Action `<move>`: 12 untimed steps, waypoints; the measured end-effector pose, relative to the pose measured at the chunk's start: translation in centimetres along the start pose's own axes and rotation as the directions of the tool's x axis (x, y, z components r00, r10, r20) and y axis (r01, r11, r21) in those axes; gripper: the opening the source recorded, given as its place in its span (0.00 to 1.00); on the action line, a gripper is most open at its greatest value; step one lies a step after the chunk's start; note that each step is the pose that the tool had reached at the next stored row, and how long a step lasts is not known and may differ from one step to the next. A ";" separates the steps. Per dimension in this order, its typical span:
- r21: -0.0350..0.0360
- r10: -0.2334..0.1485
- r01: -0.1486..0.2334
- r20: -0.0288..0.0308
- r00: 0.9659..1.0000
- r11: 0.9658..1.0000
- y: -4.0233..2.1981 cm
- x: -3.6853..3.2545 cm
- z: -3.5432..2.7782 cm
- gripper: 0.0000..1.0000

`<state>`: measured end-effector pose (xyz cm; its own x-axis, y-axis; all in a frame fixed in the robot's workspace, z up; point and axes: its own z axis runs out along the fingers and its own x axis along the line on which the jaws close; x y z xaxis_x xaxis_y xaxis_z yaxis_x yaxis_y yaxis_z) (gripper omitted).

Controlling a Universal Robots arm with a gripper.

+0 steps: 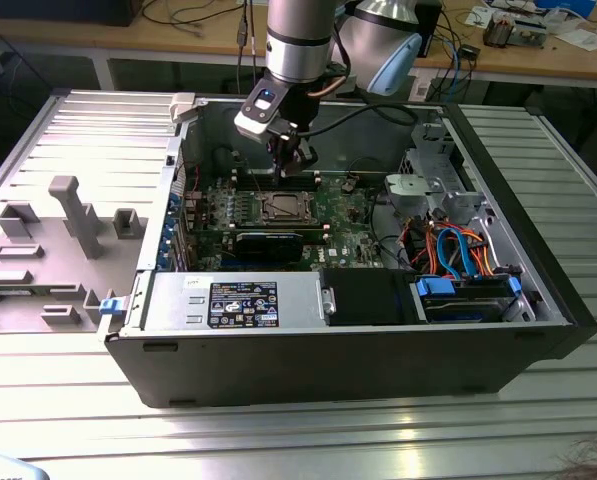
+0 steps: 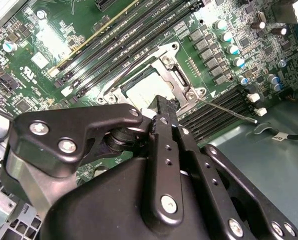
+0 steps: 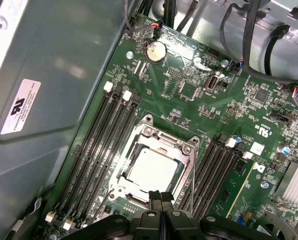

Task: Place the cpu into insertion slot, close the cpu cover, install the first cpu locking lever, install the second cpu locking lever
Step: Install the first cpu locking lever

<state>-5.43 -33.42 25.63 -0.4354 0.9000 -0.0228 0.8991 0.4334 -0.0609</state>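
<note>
**Gripper (image 3: 161, 199) pressed together over the seated cpu (image 3: 153, 170)**

Metal dominates here. The cpu is a flat square with a matte silvery-beige face, lying level in the insertion slot (image 1: 267, 208); the cpu cover (image 3: 163, 142), a thin bright steel frame with a cut-out centre, lies flat around it, so the chip's face shows through the opening; the green motherboard (image 3: 188, 90) is glossy and crowded with small parts, and long black memory slots (image 3: 104, 145) run along both sides of the socket. A thin wire lever (image 2: 228, 108) (straight, bright, needle-like) angles out from a corner of the socket across the memory slots, its tip near the edge of the board. The black computer case (image 1: 378, 350) lies open on a ribbed aluminium surface (image 1: 278, 440).

The arm (image 1: 300, 40) comes straight down into the case from above, wrist vertical; the gripper's two black fingers (image 3: 155, 200) are pressed together with nothing between them; in both wrist views their tips sit at the edge of the cpu cover; whether they touch it I cannot tell.
</note>
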 end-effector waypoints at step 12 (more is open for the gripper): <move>-0.001 -0.024 0.024 0.001 1.000 1.000 0.00 0.00 0.00 0.11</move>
<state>-5.43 -33.42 25.63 -0.4567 0.8894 -0.0228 0.8886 0.4547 -0.0609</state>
